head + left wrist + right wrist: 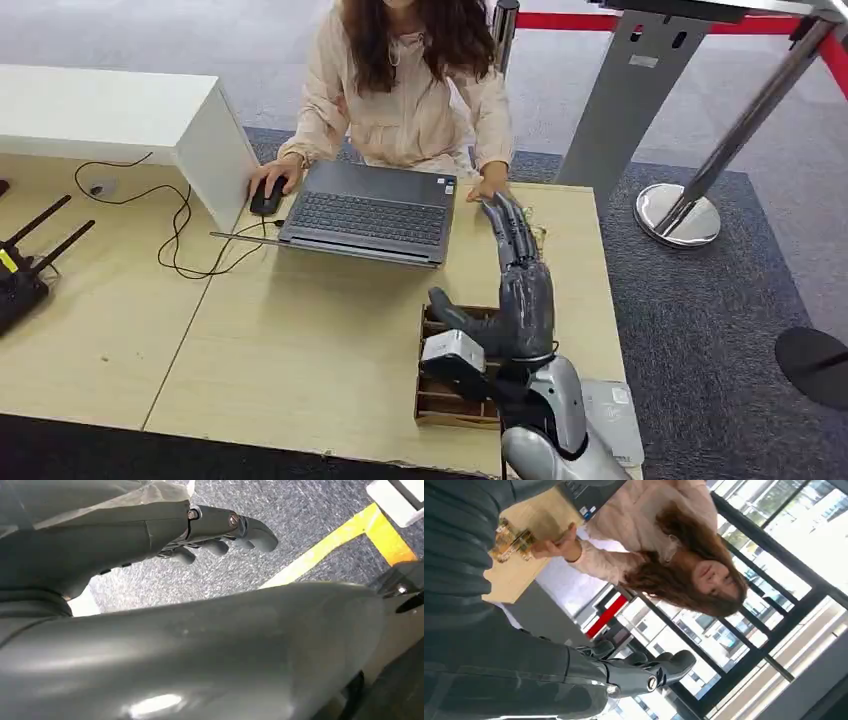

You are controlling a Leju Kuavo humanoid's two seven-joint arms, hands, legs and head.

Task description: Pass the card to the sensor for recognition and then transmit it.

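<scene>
My right hand (520,285) reaches out over the far right part of the wooden table (300,350), fingers straight and pointing at the person's hand (490,188). Nothing lies in it; in the right wrist view its thumb and fingers (644,672) are apart and empty. A small yellowish, partly clear object (537,236) lies on the table beside my fingertips, close to the person's hand (559,542); I cannot tell what this object (511,540) is. No card is plainly visible. A flat white-grey device (618,412) sits at the table's near right corner. My left hand (220,537) hangs over carpet, holding nothing.
A wooden compartment box (440,400) stands under my right wrist. An open laptop (370,210) sits before the seated person (410,90), whose other hand rests on a mouse (266,196). A white box (130,120), cables and a black router (20,280) are at left. Barrier posts (680,215) stand at right.
</scene>
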